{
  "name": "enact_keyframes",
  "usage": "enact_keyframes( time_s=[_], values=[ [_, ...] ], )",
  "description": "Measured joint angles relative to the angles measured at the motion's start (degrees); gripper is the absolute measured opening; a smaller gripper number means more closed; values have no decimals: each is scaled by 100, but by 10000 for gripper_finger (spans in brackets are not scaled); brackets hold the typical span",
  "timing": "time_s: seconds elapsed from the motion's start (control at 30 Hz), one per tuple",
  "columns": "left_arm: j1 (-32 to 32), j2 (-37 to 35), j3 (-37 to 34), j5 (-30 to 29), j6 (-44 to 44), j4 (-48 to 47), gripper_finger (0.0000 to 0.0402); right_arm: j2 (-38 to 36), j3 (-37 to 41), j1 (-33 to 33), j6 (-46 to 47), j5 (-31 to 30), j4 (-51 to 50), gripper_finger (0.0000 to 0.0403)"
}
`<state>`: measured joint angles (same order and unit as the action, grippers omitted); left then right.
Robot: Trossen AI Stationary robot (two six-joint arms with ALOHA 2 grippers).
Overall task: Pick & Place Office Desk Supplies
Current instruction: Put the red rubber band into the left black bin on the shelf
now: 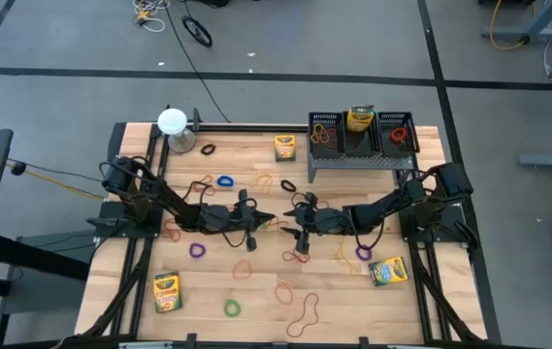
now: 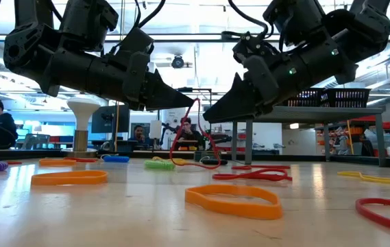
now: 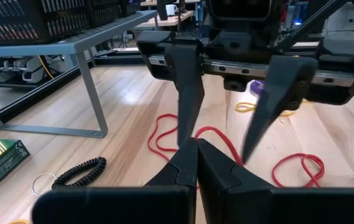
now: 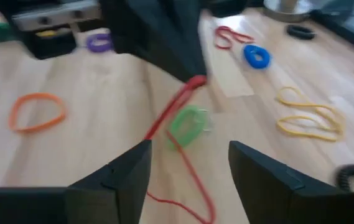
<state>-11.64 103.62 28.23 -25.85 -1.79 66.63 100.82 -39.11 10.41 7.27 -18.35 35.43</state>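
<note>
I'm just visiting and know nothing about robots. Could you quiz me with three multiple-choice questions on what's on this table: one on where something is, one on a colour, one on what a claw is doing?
1. Where do the two grippers sit?
A. Near the table's middle, tips facing each other
B. Both over the wire rack
C. At opposite table corners

2. What colour is the band hanging from the left gripper?
A. Blue
B. Red
C. Green

3. How do the right gripper's fingers stand?
A. Pinched on a crayon box
B. Spread apart, holding nothing
C. Shut on the lamp

Answers:
1. A: in the high view the left gripper and right gripper nearly meet at mid-table.
2. B: the red rubber band dangles from the left gripper's closed tip down to the table.
3. B: the right wrist view shows its two fingers wide apart with only the band's loop lying between them.
</note>
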Motion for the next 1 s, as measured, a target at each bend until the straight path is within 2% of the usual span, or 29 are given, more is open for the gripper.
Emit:
enact_keyframes(
  time_s=[0.17, 0.3, 0.7, 1.0],
  values=[
    [0, -1, 0, 0, -14, 0, 7, 0, 2, 31, 0, 513, 209, 237],
    [0, -1, 0, -1, -14, 1, 7, 37, 2, -43, 168, 603, 501, 224],
    [0, -1, 0, 0, -64, 73, 7, 39, 2, -240, 260, 830, 578, 92],
    [0, -1, 0, 0, -69, 96, 7, 39, 2, -240, 236, 829, 593, 44]
  ],
)
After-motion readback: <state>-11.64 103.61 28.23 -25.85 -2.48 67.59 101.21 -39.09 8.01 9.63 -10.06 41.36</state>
